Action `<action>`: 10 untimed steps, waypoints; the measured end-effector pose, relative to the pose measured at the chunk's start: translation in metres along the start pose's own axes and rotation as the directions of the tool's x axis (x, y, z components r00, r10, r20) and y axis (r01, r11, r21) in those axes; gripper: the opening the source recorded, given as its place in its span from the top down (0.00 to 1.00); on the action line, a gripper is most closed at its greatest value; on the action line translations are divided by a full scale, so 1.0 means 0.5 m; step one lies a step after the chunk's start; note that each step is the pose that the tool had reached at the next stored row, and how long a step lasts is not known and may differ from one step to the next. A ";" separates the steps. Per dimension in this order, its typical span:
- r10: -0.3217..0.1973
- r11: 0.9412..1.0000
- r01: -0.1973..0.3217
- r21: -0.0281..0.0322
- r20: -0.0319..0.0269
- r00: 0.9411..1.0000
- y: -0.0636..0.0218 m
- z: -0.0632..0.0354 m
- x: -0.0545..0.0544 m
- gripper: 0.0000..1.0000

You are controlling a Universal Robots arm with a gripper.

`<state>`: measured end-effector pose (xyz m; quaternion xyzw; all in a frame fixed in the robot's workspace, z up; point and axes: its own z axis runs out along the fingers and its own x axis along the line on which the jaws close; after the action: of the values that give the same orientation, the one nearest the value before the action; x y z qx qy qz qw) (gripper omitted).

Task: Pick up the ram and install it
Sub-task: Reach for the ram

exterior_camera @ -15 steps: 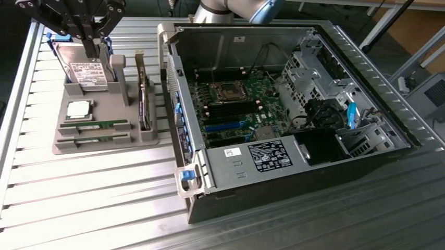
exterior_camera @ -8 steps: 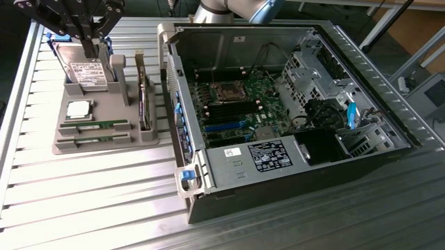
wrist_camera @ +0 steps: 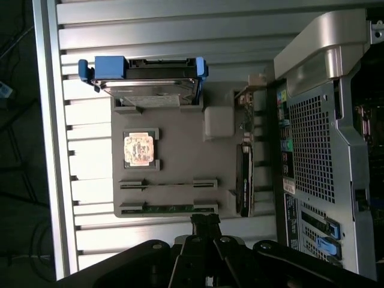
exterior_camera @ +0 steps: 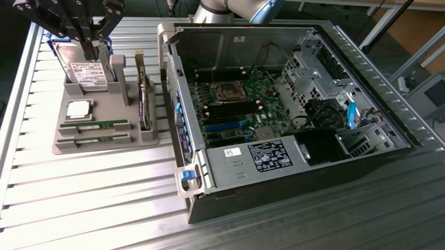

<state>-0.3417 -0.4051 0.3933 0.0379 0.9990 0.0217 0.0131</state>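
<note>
Hanging above the grey holder (exterior_camera: 114,112) in the exterior view, the gripper (exterior_camera: 91,51) has its two fingers pressed together with nothing between them. Its tips line up with the hard drive (exterior_camera: 89,71) standing at the holder's far end. The ram (exterior_camera: 93,138) rests on edge in the outermost slot at the opposite, near end. The second stick (exterior_camera: 93,126) lies parallel just beside it, one slot inward. A silver processor (exterior_camera: 78,109) sits between the sticks and the hard drive. An upright expansion card (exterior_camera: 144,101) runs along the holder's side toward the exterior view's right. Just past it an open computer case (exterior_camera: 278,203) lies on its side, its motherboard (exterior_camera: 240,112) exposed. Everything rests on a slatted metal table (exterior_camera: 83,208).

In the wrist view, the dark fingertips of the gripper (wrist_camera: 206,223) meet in a closed, empty point. They show just past the end of the holder (wrist_camera: 180,156) where the ram (wrist_camera: 171,209) shows as a green edge in its slot. The second stick (wrist_camera: 168,184) is probably the thin line in the neighbouring slot, though edge-on it is hard to make out. Beyond it come the processor (wrist_camera: 141,150) and the hard drive (wrist_camera: 147,90) in its blue bracket (wrist_camera: 102,67). The expansion card (wrist_camera: 244,186) stands between the holder and the perforated rear of the case (wrist_camera: 312,150).
</note>
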 end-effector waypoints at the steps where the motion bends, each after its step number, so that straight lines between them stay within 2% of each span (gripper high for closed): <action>1: 0.000 1.000 0.000 0.000 0.000 1.000 -0.002 0.000 0.000 0.91; 10: 0.000 1.000 0.000 0.000 0.000 1.000 -0.012 -0.001 -0.001 0.91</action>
<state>-0.3417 -0.4110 0.3933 0.0379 0.9990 0.0217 0.0131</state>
